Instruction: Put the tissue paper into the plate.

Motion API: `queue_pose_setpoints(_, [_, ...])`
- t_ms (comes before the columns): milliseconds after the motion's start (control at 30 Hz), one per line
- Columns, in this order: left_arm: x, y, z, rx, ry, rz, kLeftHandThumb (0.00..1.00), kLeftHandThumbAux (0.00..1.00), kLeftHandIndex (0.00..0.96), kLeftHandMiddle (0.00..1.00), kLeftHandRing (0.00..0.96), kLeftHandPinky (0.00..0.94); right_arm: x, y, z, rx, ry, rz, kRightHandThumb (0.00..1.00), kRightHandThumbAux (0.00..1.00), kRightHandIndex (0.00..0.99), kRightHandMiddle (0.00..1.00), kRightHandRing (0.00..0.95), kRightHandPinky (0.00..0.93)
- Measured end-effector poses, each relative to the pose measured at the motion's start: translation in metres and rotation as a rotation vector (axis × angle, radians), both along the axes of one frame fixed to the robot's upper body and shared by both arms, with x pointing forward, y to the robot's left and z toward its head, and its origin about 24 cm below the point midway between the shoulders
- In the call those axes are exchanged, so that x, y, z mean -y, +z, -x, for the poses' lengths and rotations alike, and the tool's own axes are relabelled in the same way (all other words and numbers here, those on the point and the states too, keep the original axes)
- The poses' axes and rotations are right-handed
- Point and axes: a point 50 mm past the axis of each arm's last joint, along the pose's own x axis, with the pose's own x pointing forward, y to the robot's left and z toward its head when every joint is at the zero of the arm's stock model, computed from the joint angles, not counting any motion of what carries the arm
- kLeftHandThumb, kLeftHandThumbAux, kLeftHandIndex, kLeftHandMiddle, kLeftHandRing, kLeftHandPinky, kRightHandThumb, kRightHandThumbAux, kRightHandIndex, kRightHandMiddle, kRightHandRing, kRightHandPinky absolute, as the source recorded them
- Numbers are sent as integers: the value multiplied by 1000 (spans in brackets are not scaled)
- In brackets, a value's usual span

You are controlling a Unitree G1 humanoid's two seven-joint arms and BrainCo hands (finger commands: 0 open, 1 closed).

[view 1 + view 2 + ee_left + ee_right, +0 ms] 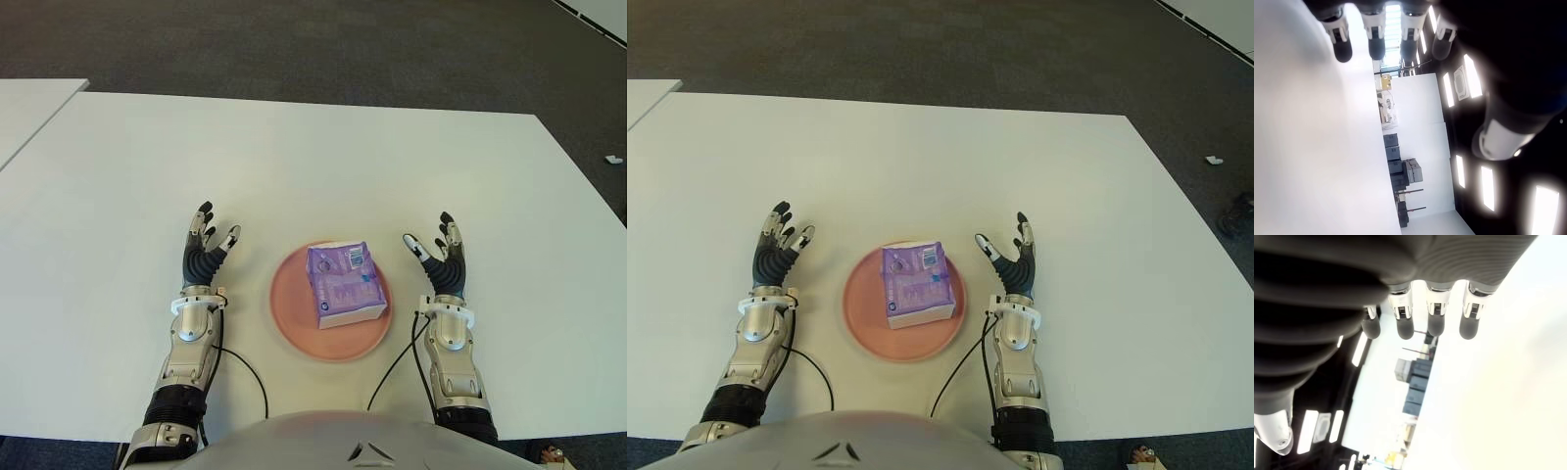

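Observation:
A purple tissue pack (343, 285) lies inside the round pink plate (291, 315) on the white table (313, 166), near my front edge. My left hand (207, 247) shows to the left of the plate, fingers spread and holding nothing. My right hand (440, 257) shows to the right of the plate, likewise spread and empty. Both wrist views show straight fingers (1376, 34) (1436, 318) with nothing between them.
A second white table (29, 103) stands at the far left. Dark carpet (294, 49) lies beyond the table's far edge. A small white object (612, 159) lies on the floor at the right.

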Motion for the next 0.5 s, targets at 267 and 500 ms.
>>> queue_pose_setpoints(267, [-1,0,0,-9,3,-1,97,595,34,32,22,51,4,-10,0,-50,58,-69,0,583,0,0,0,0])
queue_pose_setpoints(500, [-1,-1,1,-13,1,-1,95,593,32,33,22,49,10,-14,-1,-56,67,-124,0,594,0,0,0,0])
